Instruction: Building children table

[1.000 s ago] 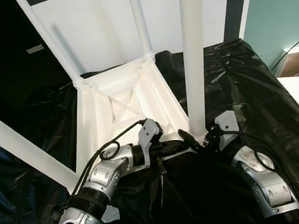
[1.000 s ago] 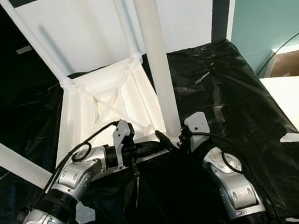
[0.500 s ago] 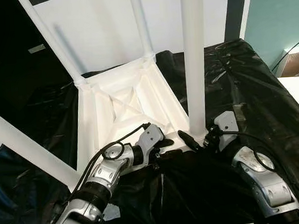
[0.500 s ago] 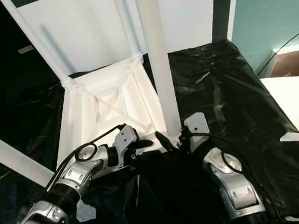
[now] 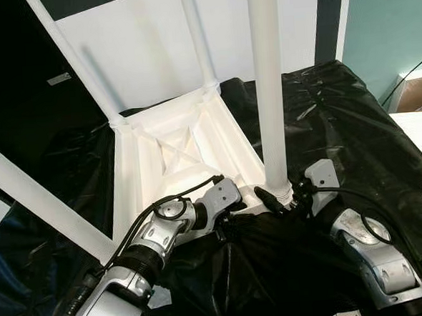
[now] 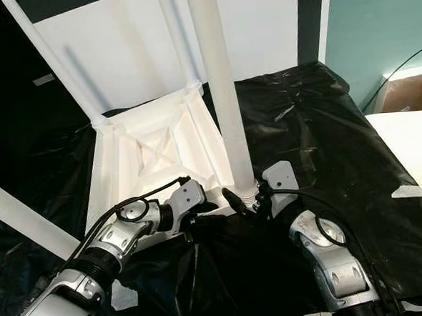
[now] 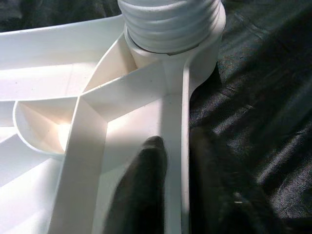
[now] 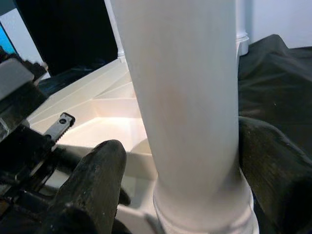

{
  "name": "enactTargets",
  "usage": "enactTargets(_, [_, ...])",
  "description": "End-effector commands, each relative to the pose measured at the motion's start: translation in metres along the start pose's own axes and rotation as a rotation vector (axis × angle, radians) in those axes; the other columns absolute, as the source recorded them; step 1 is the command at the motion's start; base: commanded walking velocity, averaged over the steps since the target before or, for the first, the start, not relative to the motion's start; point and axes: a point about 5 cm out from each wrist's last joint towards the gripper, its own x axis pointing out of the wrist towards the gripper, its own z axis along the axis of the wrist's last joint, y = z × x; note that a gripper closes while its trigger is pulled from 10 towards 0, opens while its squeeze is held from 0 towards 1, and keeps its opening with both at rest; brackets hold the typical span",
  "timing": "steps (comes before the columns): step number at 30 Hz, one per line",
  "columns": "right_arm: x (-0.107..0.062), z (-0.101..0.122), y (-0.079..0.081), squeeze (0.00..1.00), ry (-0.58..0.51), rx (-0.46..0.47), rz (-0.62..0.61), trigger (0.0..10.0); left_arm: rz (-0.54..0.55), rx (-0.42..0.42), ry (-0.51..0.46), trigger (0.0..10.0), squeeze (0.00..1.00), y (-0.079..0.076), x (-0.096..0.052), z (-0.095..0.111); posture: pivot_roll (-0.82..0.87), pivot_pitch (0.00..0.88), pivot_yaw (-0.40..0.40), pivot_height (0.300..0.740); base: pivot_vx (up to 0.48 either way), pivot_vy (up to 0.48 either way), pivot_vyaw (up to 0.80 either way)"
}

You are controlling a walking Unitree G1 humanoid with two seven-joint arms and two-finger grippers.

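Black sheet (image 5: 337, 114): right gripper (image 5: 281, 198) clamps leg (image 5: 268, 90), left gripper (image 7: 170, 180) pinches tabletop (image 5: 174, 146) rim; leg may cross-thread if tilted

Lower centre of the frame, left gripper (image 5: 237, 211) pinches a rim; right gripper (image 5: 276, 197) clasps a post.

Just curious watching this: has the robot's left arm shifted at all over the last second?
Yes. The left gripper has shifted slightly along the tabletop's near rim, toward the upright leg.
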Motion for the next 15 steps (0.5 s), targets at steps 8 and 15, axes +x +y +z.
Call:
enactTargets(8, [0.017,0.007,-0.002,0.0,-0.033,-0.031,0.042,10.0,-0.211,-0.143,-0.015,0.0,0.0,-0.026,-0.007,-0.021,-0.16,0.0,0.186,0.74,0.0,0.0,0.0])
enactTargets(15, [0.026,0.006,0.004,0.0,-0.019,-0.045,0.128,10.0,-0.292,-0.155,-0.082,10.0,0.0,-0.035,-0.01,-0.015,-0.15,0.0,0.184,0.74,0.0,0.0,0.0])
